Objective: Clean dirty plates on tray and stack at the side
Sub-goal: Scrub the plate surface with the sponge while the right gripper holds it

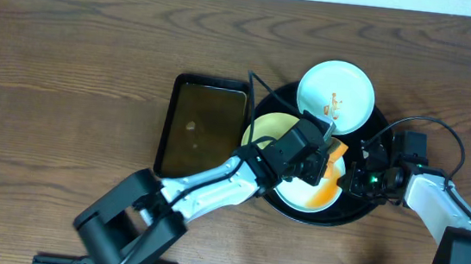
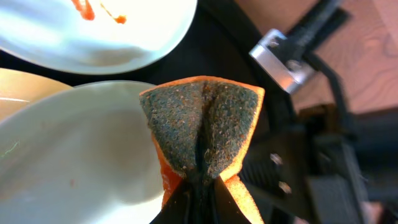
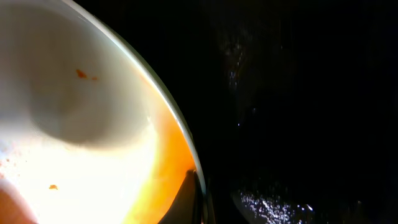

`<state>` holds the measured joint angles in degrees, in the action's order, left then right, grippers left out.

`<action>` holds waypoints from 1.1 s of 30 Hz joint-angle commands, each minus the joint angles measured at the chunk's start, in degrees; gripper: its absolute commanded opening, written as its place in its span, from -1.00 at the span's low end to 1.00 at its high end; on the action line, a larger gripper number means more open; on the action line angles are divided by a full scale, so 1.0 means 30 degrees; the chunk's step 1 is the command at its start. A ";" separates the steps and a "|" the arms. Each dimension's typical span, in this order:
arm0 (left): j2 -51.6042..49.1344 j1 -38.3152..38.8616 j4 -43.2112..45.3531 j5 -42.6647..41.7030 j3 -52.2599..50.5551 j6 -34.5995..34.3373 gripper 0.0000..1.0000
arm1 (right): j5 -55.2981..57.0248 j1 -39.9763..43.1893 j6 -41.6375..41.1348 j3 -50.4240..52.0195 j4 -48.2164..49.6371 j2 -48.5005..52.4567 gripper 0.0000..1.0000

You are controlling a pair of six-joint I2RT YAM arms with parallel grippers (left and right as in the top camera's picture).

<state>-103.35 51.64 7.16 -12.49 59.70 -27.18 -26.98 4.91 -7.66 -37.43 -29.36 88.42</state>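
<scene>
On the round black tray [image 1: 381, 129] lie three plates. A mint-white plate [image 1: 336, 97] with orange sauce specks sits at the back, and a cream-yellow plate [image 1: 269, 128] is partly hidden under my left arm. My left gripper [image 1: 326, 158] is shut on an orange sponge [image 2: 202, 127], folded with its green scouring side out, and holds it at the edge of the front pale plate [image 2: 74, 162]. At that plate's right rim [image 3: 177, 127], my right gripper [image 3: 198, 186] is shut on the edge. Small orange specks show on the plate's inside [image 3: 81, 124].
A dark rectangular pan [image 1: 201, 127] lies just left of the tray. Bare wood-grain tabletop [image 1: 69, 64] spreads to the left and back. The right arm's cables [image 1: 431, 125] loop just past the tray's right rim.
</scene>
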 commanded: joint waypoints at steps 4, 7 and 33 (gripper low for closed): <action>-0.1902 -0.0015 0.1705 0.0350 -0.0022 -0.0729 -0.85 | 0.0401 -0.0153 -0.0525 0.0226 -0.0328 -0.0015 -0.97; -0.2135 0.0007 0.2098 0.0364 -0.0022 -0.0765 -0.85 | 0.0335 -0.0153 -0.0525 0.0226 -0.0488 -0.0015 -0.98; 0.0758 -0.2404 -0.6892 0.4787 -0.0022 0.0903 -0.85 | 0.0342 -0.0160 -0.0503 0.0226 -0.0648 -0.0015 -0.98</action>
<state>-101.91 46.35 -11.57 -6.81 60.84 -26.26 -28.23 4.51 -8.73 -37.39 -31.27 88.42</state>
